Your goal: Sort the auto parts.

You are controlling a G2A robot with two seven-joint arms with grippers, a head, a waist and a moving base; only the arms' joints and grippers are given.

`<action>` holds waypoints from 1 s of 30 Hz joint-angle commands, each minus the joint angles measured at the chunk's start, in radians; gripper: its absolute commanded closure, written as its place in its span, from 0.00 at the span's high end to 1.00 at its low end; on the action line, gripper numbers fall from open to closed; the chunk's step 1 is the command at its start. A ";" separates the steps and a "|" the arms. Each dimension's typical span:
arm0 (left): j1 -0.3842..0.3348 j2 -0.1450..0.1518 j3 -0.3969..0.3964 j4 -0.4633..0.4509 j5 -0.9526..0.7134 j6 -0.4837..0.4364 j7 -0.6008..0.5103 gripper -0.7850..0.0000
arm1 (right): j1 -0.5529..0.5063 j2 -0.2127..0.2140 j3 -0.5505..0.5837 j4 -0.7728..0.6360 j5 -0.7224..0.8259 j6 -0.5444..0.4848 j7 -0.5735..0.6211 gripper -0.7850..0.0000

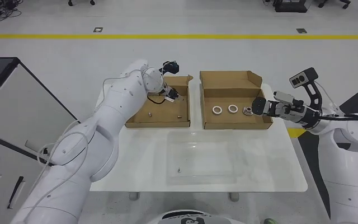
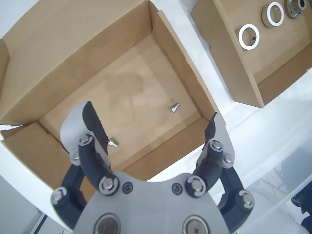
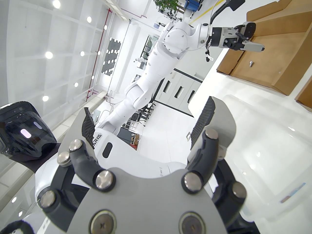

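Note:
Two small bolts (image 2: pixel 174 107) (image 2: pixel 113 143) lie on the floor of the left cardboard box (image 1: pixel 159 119). My left gripper (image 2: pixel 152 125) hangs open and empty above that box, also seen from above (image 1: pixel 170 94). The right cardboard box (image 1: pixel 235 124) holds two metal rings (image 1: pixel 217 110) (image 1: pixel 232 108) and a flanged hub (image 1: pixel 246 110). My right gripper (image 1: pixel 258 106) is open and empty high above that box's right side; its fingers (image 3: pixel 207 115) point across the table toward the left arm. One small bolt (image 1: pixel 179 169) lies in the clear tray (image 1: pixel 224 173).
The clear plastic tray sits on the white table (image 1: pixel 279 168) in front of the two boxes. Both boxes have their lids (image 1: pixel 229 78) folded back. A narrow strip of table separates the boxes. A grey cabinet (image 1: pixel 22 112) stands to the left of the table.

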State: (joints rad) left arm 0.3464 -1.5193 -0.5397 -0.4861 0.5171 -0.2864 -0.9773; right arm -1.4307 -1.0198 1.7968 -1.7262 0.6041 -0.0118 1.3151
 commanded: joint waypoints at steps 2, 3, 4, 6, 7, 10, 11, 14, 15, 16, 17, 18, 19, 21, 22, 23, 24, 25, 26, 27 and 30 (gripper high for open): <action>0.027 0.034 -0.034 -0.083 -0.005 -0.002 -0.021 1.00 | 0.000 0.000 0.000 0.000 0.000 0.000 0.000 1.00; 0.037 0.047 -0.046 -0.116 0.001 -0.001 -0.033 1.00 | 0.000 0.000 0.000 0.000 0.000 0.000 0.000 1.00; 0.052 0.061 -0.061 -0.155 0.001 -0.003 -0.043 1.00 | 0.000 0.000 0.000 0.000 0.000 0.000 0.000 1.00; 0.084 0.091 -0.094 -0.238 0.006 -0.006 -0.067 1.00 | 0.000 0.000 0.000 0.000 0.000 0.000 0.000 1.00; 0.102 0.107 -0.112 -0.284 0.012 -0.004 -0.078 1.00 | 0.000 0.000 0.000 0.000 0.000 0.000 0.000 1.00; 0.171 0.155 -0.172 -0.439 0.045 0.008 -0.115 1.00 | 0.000 0.000 0.000 0.000 0.000 0.000 0.000 1.00; 0.198 0.171 -0.191 -0.498 0.060 0.011 -0.129 1.00 | 0.000 0.000 0.000 0.000 0.000 0.000 0.000 1.00; 0.283 0.216 -0.255 -0.671 0.105 0.021 -0.177 1.00 | 0.000 0.000 0.000 0.000 0.000 0.000 0.000 1.00; 0.314 0.229 -0.276 -0.723 0.116 0.023 -0.193 1.00 | 0.000 0.000 0.000 0.000 0.000 0.000 0.000 1.00; 0.342 0.241 -0.295 -0.773 0.128 0.024 -0.210 1.00 | 0.000 0.000 0.000 0.000 0.000 0.000 0.000 1.00; 0.368 0.251 -0.313 -0.820 0.138 0.021 -0.225 1.00 | 0.000 0.000 0.000 0.000 0.000 0.000 0.000 1.00; 0.392 0.261 -0.329 -0.861 0.145 0.018 -0.240 1.00 | 0.000 0.000 0.000 0.000 0.000 0.000 0.000 1.00; 0.415 0.269 -0.342 -0.900 0.151 0.008 -0.254 1.00 | 0.000 0.000 0.000 0.000 0.000 0.000 0.000 1.00; 0.453 0.282 -0.365 -0.962 0.159 0.000 -0.274 1.00 | 0.000 0.000 0.000 0.000 0.000 0.000 0.000 1.00; 0.469 0.288 -0.375 -0.989 0.158 -0.008 -0.283 1.00 | 0.000 0.000 0.000 0.000 0.000 0.000 0.000 1.00; 0.484 0.292 -0.384 -1.011 0.149 -0.016 -0.292 1.00 | 0.000 0.000 0.000 0.000 0.000 0.000 0.000 1.00; 0.495 0.297 -0.394 -1.032 0.140 -0.023 -0.303 1.00 | 0.000 0.000 0.000 0.000 0.000 0.000 0.000 1.00; 0.506 0.301 -0.403 -1.049 0.133 -0.027 -0.313 1.00 | 0.000 0.000 0.000 0.000 0.000 0.000 0.000 1.00; 0.515 0.305 -0.408 -1.065 0.124 -0.033 -0.327 1.00 | 0.000 0.000 0.000 0.000 0.000 0.000 0.000 1.00; 0.521 0.308 -0.415 -1.075 0.130 -0.027 -0.332 1.00 | 0.000 0.000 0.000 0.000 0.000 0.000 0.000 1.00; 0.521 0.308 -0.415 -1.075 0.130 -0.027 -0.332 1.00 | 0.000 0.000 0.000 0.000 0.000 0.000 0.000 1.00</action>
State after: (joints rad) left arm 0.8677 -1.2110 -0.9555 -1.5623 0.6466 -0.3129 -1.3103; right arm -1.4307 -1.0198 1.7968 -1.7262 0.6041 -0.0118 1.3151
